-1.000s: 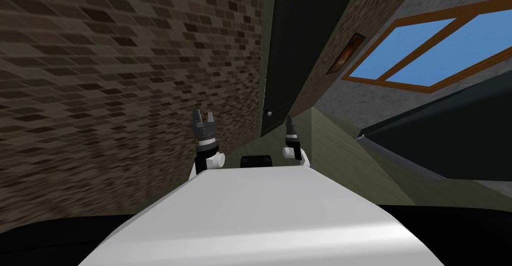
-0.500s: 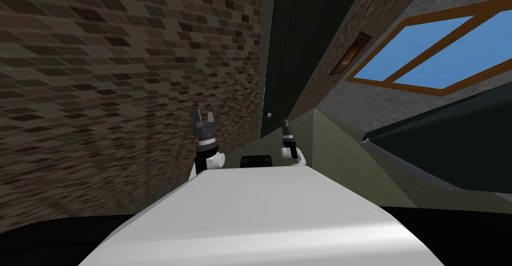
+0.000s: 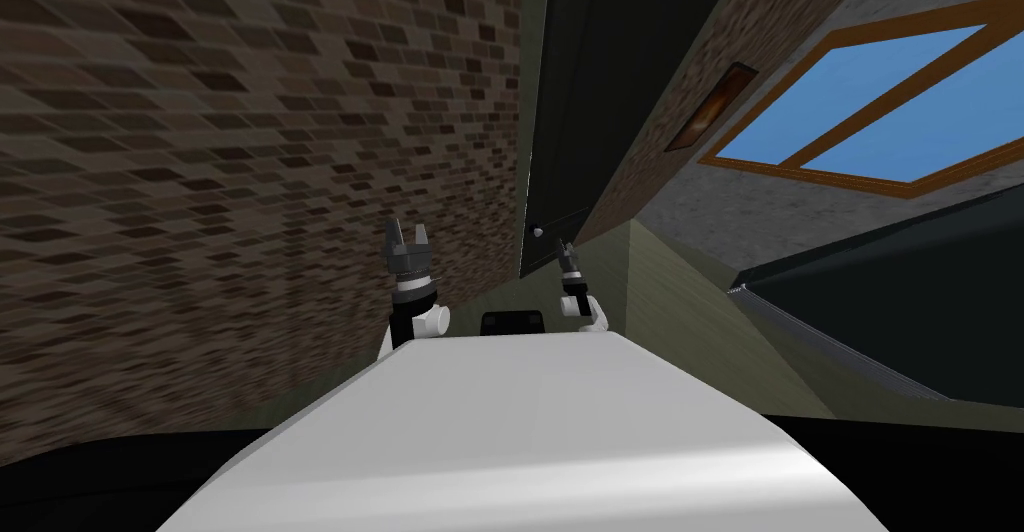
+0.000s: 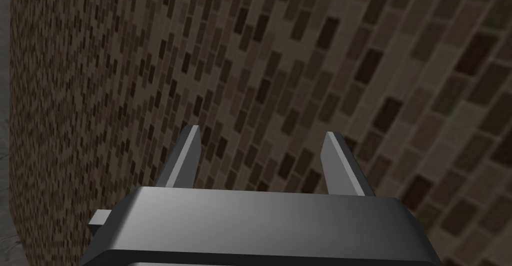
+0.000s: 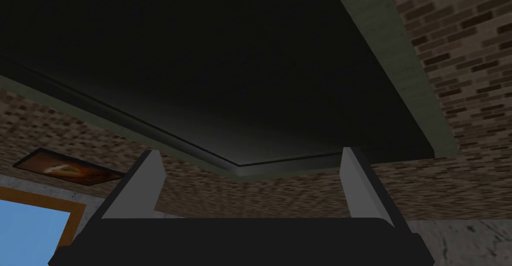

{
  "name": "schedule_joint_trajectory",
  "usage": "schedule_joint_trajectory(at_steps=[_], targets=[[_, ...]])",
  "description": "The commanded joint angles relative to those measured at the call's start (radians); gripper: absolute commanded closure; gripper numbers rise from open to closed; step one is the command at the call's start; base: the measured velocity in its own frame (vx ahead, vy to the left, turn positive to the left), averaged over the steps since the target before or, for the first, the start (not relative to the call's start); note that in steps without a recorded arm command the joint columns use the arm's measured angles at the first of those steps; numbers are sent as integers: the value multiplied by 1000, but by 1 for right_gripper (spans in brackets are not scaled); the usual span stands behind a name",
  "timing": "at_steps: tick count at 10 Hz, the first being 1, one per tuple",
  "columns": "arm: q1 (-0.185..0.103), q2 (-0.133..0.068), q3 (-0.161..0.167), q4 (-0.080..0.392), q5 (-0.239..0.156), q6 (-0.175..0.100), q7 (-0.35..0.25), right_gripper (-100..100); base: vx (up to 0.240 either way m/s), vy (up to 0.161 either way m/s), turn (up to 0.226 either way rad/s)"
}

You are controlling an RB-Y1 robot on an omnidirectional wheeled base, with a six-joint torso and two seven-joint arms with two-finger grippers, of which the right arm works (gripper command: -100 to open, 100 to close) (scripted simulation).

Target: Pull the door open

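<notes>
Stand close before a dark door [image 3: 600, 96] set in a greenish frame [image 5: 400, 73], with brick wall [image 3: 250, 156] on both sides of it. Find the small pale knob [image 3: 538, 229] low down at the door's left edge (little more than a dot from the head). Hold the right gripper [image 3: 564, 246] low in front of the door, just right of the knob, near it but apart from it as far as can be told. Carry its jaws spread wide with nothing between them, aimed along the door's dark face toward a corner where door and frame meet. Hold the left gripper [image 3: 407, 227] well left of the door, raised before the brick wall, its jaws likewise spread and empty. Look past the door's right side to a small brown picture [image 3: 712, 106] on the brick wall, and farther right of the door to a window [image 3: 880, 106] with a brown frame and blue panes.
</notes>
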Motion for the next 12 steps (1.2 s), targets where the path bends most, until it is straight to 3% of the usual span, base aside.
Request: schedule_joint_trajectory(at_steps=[1,2,5,7,12], targets=[[-12,4,2,35,10,-8,26,-100,45,-52,36],[-27,4,4,66,27,-18,64,-100,42,-51,63],[-43,4,7,126,44,-29,102,-100,41,-53,39],[-72,5,12,194,77,-49,169,-100,49,-69,76],[-114,8,19,335,124,-79,287,-100,53,-78,52]])
